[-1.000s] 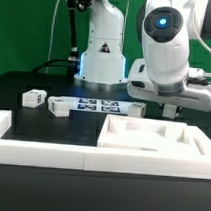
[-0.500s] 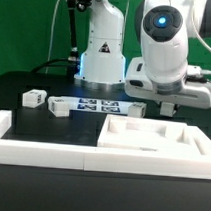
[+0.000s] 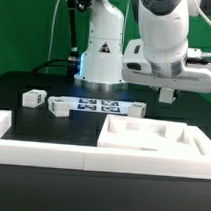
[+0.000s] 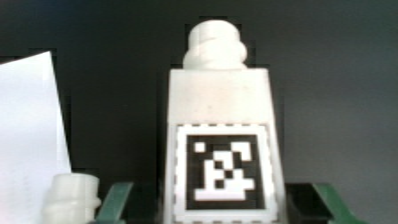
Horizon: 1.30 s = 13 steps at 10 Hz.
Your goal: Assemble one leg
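Note:
My gripper hangs above the black table behind the right part of the large white tray-like panel. In the wrist view the gripper is shut on the leg, a short white post with a black-and-white tag on its face and a ribbed peg at its far end. The green fingertips show on either side of the leg's near end. In the exterior view the held leg shows below the gripper.
Three more small white tagged posts lie on the black table, around the marker board. A thick white border wall runs along the front. The arm's base stands behind.
The gripper has risen from just above the table behind the tray-like panel. The loose posts have not moved.

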Each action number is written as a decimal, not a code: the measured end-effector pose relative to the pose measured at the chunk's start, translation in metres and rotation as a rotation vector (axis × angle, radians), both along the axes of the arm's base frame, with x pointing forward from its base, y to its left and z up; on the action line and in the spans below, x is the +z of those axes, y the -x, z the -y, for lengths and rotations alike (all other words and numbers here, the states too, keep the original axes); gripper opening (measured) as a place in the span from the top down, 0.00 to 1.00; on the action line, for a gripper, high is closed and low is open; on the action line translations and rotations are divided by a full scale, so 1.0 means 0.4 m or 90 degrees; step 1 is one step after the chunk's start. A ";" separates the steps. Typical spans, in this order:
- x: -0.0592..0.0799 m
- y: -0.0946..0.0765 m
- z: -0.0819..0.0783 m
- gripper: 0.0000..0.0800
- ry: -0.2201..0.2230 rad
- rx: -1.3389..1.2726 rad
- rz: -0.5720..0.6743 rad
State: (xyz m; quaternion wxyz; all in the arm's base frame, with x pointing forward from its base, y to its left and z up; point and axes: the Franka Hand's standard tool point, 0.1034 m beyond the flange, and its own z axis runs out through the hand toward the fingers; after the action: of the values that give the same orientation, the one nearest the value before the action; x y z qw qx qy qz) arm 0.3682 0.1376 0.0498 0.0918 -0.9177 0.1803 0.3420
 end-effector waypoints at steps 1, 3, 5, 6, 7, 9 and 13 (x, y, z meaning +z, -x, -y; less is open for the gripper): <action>-0.001 -0.007 -0.002 0.64 0.016 -0.001 0.052; -0.001 -0.026 0.028 0.64 0.030 0.008 0.133; 0.049 -0.052 0.041 0.64 0.043 0.016 0.191; 0.085 -0.076 0.046 0.64 0.048 0.022 0.233; 0.100 -0.100 0.054 0.64 0.054 0.016 0.263; 0.098 -0.119 0.049 0.64 0.081 0.012 0.357; 0.083 -0.124 0.030 0.64 0.108 0.088 0.521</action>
State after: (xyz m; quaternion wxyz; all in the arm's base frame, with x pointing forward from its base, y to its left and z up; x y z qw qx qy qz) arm 0.4177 0.1255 0.0829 0.0570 -0.9920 0.0943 -0.0614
